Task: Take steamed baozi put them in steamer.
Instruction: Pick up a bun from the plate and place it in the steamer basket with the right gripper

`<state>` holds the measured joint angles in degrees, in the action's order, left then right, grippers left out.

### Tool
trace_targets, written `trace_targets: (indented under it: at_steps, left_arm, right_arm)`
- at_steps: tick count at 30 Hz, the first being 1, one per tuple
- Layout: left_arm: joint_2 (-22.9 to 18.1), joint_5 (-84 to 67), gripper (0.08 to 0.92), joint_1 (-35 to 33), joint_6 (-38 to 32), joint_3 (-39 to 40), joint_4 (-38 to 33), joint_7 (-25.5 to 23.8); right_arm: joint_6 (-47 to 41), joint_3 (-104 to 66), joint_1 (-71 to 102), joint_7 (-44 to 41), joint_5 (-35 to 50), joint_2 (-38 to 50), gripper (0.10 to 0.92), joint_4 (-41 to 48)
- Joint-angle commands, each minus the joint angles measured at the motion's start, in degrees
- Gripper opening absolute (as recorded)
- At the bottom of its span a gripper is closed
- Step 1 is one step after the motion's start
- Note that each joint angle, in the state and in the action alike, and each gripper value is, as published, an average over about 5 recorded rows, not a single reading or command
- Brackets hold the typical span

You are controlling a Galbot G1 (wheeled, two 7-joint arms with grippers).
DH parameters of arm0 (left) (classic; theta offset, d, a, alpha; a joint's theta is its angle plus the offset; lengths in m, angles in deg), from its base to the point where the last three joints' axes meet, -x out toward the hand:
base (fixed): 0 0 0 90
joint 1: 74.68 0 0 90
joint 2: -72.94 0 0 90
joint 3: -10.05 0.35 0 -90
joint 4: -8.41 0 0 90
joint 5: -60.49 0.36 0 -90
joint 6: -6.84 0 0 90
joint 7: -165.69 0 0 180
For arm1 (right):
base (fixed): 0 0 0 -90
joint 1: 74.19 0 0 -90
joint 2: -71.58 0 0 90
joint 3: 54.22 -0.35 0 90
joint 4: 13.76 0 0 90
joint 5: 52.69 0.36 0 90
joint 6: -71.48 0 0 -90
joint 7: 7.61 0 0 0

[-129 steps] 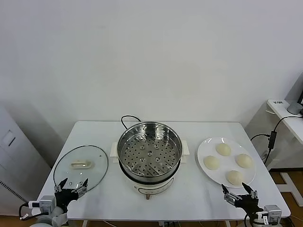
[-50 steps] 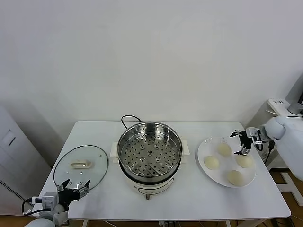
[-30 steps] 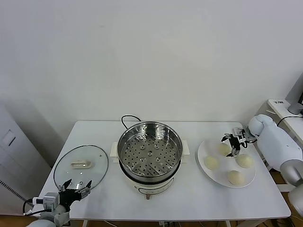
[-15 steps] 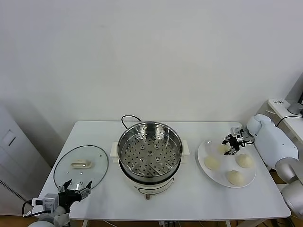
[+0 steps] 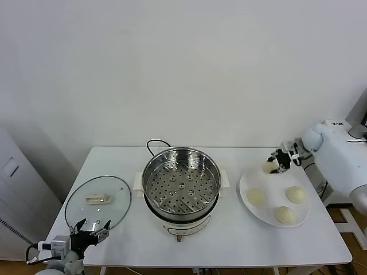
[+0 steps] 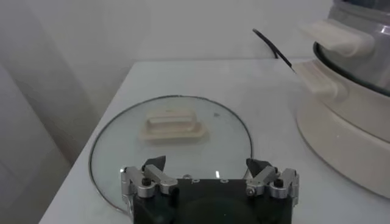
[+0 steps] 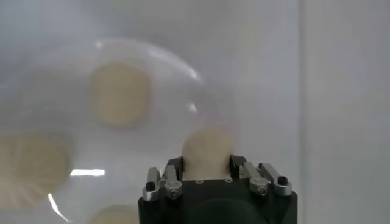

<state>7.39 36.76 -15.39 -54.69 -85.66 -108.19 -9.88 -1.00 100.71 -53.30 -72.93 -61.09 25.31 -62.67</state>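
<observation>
While the left gripper waits released at the white worktop's front left corner, near the round glass lid, the right gripper is clenched on one round cream-white steamed bun, raised over the flat white plate's far edge. Three matching buns lie on that plate near the worktop's right edge. At centre stands the round stainless-steel steamer, its perforated tray bare.
</observation>
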Motion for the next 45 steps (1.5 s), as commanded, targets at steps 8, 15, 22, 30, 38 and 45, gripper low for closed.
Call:
trace_targets:
  at_steps: [8,15,22,30,38,45]
  left_arm:
    - [0.2,0.9,0.823,-0.2,0.4,0.3,-0.2,0.0]
    - [0.1,1.2,0.823,-0.3,0.2,0.4,0.2,0.0]
    - [0.0,1.9,0.823,-0.3,0.3,0.4,0.3,0.0]
    - [0.2,2.0,0.823,-0.3,0.3,0.4,0.4,0.0]
    - [0.0,2.1,0.823,-0.2,0.3,0.7,0.7,0.0]
    - [-0.2,2.3,0.823,0.1,0.3,1.0,0.8,0.0]
  right_arm:
    - [18.0,20.4,-23.8,-3.5,14.5,-8.4,0.489,-17.2]
    - [28.5,20.5,-23.4,-3.4,9.7,-16.5,0.492,-16.9]
    - [32.5,18.9,-19.9,-3.9,0.0,-20.8,0.492,-16.9]
    - [32.5,16.6,-14.0,-4.3,-10.1,-21.4,0.492,-17.2]
    - [32.5,14.0,-7.9,-4.2,-15.7,-22.4,0.492,-17.2]
    - [32.5,12.2,-4.8,-3.8,-19.5,-23.8,0.492,-16.4]
